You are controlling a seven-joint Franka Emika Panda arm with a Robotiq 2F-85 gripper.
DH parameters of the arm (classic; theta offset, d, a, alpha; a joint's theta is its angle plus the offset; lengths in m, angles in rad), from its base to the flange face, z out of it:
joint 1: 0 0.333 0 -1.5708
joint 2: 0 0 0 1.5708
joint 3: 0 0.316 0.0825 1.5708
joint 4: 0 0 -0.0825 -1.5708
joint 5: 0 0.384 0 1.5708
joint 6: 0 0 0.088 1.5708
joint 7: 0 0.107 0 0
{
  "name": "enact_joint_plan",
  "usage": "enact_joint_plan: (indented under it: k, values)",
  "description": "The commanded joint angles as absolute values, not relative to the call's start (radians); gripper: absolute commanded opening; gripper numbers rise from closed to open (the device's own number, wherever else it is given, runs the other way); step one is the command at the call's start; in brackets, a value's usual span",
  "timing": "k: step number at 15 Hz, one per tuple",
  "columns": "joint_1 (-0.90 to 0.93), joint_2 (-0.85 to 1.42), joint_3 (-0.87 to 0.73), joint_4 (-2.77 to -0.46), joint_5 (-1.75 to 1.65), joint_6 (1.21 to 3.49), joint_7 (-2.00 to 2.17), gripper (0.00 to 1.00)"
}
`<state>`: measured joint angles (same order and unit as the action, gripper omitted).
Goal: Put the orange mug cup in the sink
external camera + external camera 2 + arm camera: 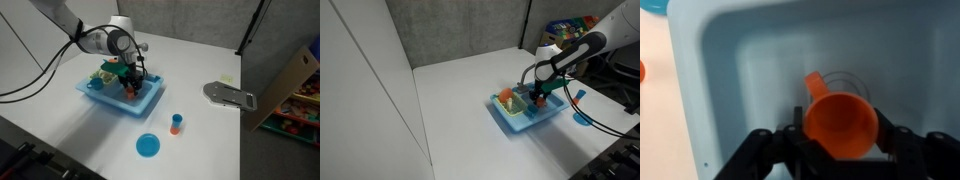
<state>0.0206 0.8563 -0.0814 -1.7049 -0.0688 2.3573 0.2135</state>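
Orange mug cup point(840, 125) let go by gripper in sink point(750, 60); blue plate point(148, 146) + 2-tone cup point(176, 123) well apart.

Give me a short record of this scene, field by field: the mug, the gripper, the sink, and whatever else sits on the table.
mug: orange mug cup, upright, mouth facing the wrist camera
gripper: gripper opening around the mug, down inside the sink
sink: sink, light blue, basin beneath the mug
also on table: blue plate; orange-and-blue cup, both apart from the sink
mug released: yes

One sink point(152, 103), two mugs point(840, 126), one plate point(148, 146)
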Motion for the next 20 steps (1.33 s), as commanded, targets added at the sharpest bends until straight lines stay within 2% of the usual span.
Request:
enact_joint_plan:
  k: [1,20]
  values:
    - [0.004,0.845,-0.076,-1.694,-0.052,2.340,0.175,0.99]
    - [0.009,0.433,-0.099,-1.967,-0.111,2.135,0.142,1.00]
